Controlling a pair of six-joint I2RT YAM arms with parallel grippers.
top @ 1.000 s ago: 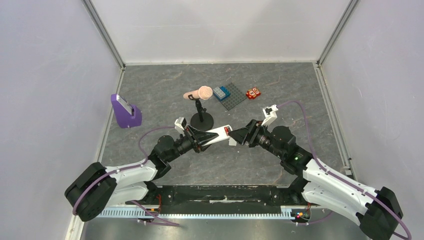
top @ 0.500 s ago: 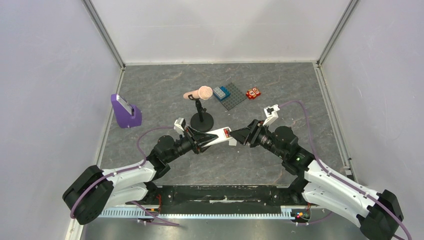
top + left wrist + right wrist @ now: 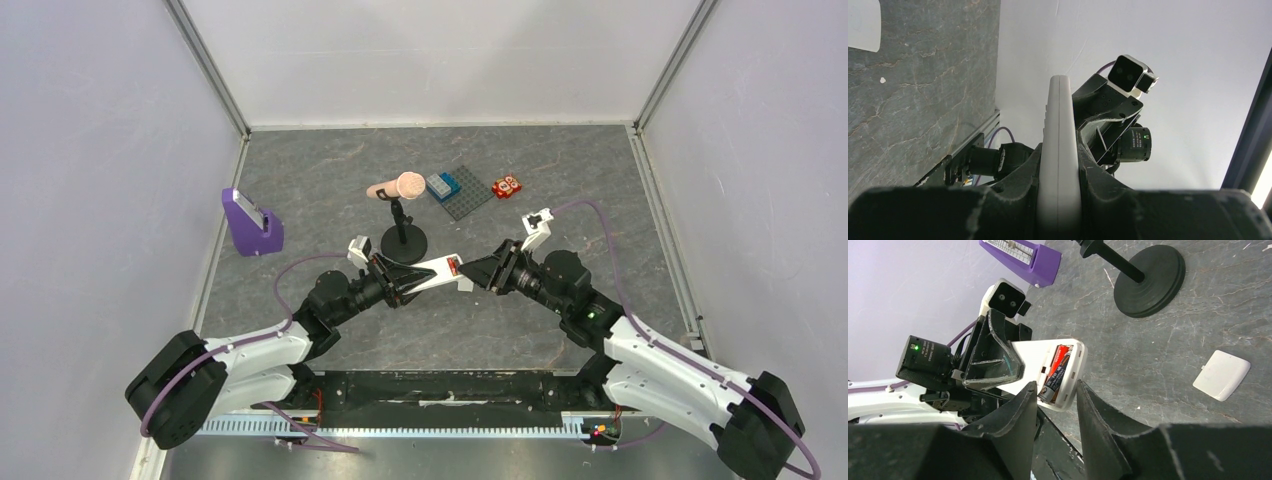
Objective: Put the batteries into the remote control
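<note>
nearly there: both cells appear to be in the bay, cover not yet on.
the left gripper (image 3: 1058, 172) is clamped on the remote control (image 3: 1040, 357), holding it up off the table (image 3: 1168, 355) with its open battery bay turned toward the right arm. the batteries (image 3: 1056, 372), one red-orange and one black, lie inside that bay at the remote's end; whether they are pressed fully home i cannot tell. the right gripper (image 3: 1055, 390) sits just in front of the bay, jaws parted with nothing between them. the small white cover (image 3: 1221, 375) lies on the table, apart from the remote, so closing the bay looks like what is left.
</note>
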